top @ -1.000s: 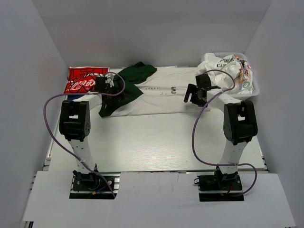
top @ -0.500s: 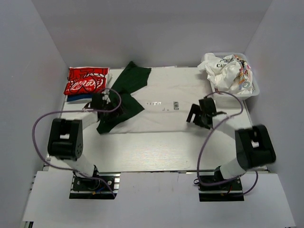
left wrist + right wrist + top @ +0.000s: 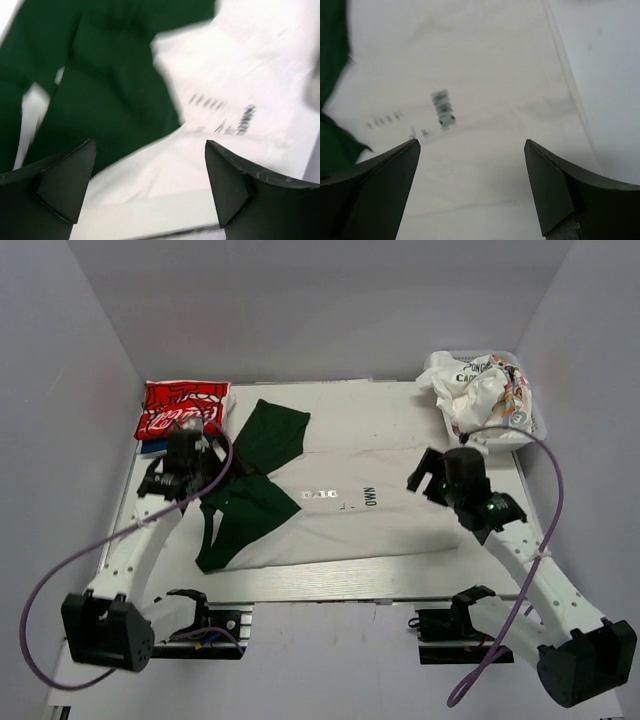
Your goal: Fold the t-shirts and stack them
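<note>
Pulled nearer than a moment ago, the off-white tee (image 3: 370, 515) lies spread left of the basket (image 3: 541, 429), with its green sleeves at the end farthest from the basket. The left gripper (image 3: 150, 145) and the right gripper (image 3: 471, 142) gape wide above it, holding nothing.

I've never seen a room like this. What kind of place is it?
Probably a robot testing lab: plain white walls box in a table, two robot arms are bolted at its edge, and t-shirts lie out for folding.

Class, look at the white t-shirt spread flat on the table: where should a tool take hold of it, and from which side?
Probably take the white t-shirt by its right edge, coming from the right: that edge lies flat and uncovered, while the shirt's green sleeves are at its left end.
</note>
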